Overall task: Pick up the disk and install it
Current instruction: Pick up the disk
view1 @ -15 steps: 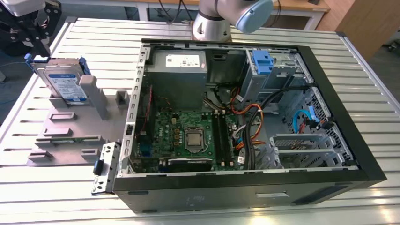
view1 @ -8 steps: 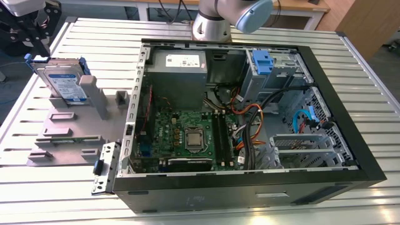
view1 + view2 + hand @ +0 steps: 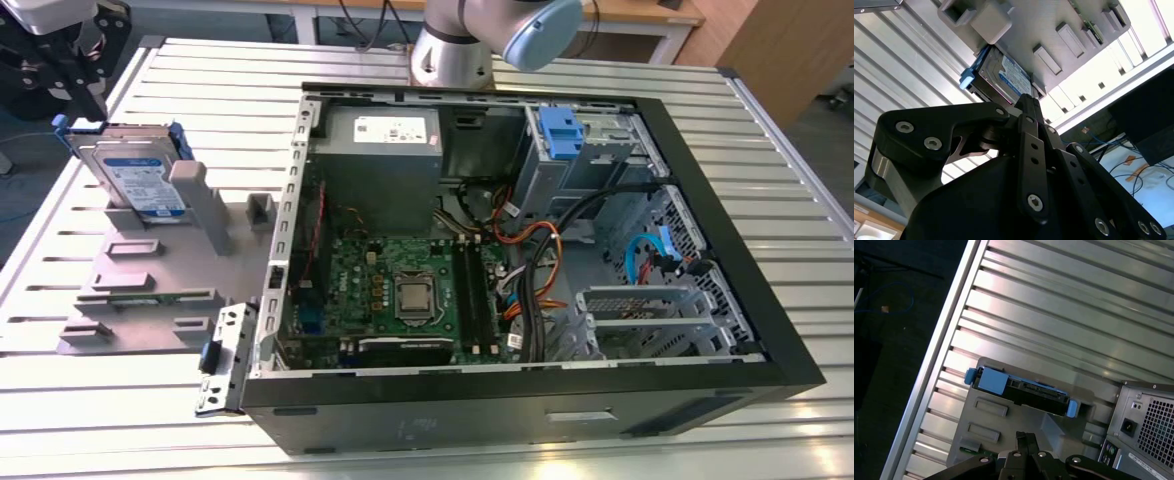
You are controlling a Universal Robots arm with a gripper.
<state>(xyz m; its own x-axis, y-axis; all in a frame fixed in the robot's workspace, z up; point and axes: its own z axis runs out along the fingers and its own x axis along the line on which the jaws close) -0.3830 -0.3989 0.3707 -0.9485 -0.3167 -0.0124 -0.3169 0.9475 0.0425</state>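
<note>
Disk (image 3: 140,180), flat blue-framed silver slab, upright in grey stand (image 3: 147,290), jaws together

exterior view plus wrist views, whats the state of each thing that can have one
disk: standing on edge in the grey holder, not gripped, not installed
tool: shut, empty, apart from the disk
computer case: lying on its side, side panel off, inside exposed
blue bracket: fixed inside the case
</note>
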